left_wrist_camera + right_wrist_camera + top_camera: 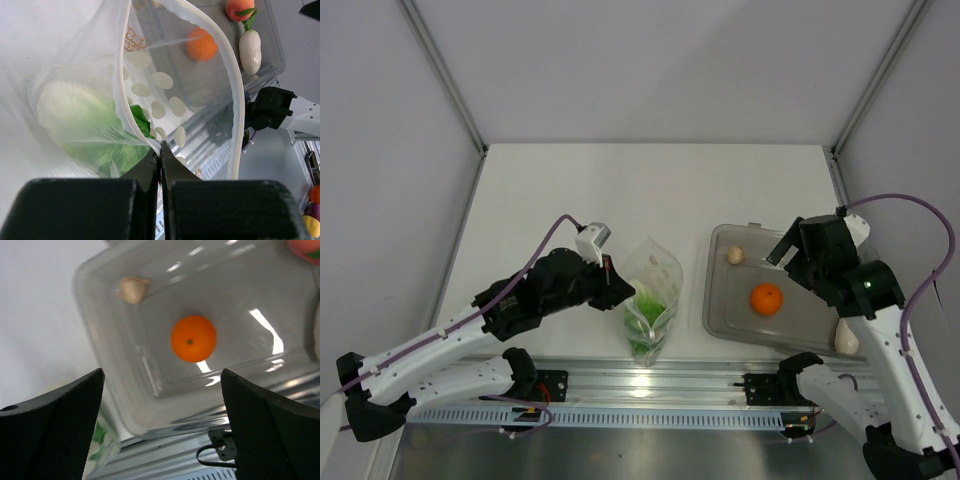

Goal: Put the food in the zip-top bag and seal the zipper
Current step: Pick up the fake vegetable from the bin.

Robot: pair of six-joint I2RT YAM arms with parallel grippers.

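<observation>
We record the left gripper [160, 146] clamped on the centre zip-top bag [652, 290], lettuce [82, 117] inside. The right gripper [160, 377] is spread wide over the right-side tray [718, 305], which holds the orange [767, 298].

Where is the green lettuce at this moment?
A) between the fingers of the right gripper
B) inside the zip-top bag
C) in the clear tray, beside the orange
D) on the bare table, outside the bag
B: the lettuce shows through the clear wall of the zip-top bag, whose edge the left gripper pinches, while the orange lies in the tray.
</observation>
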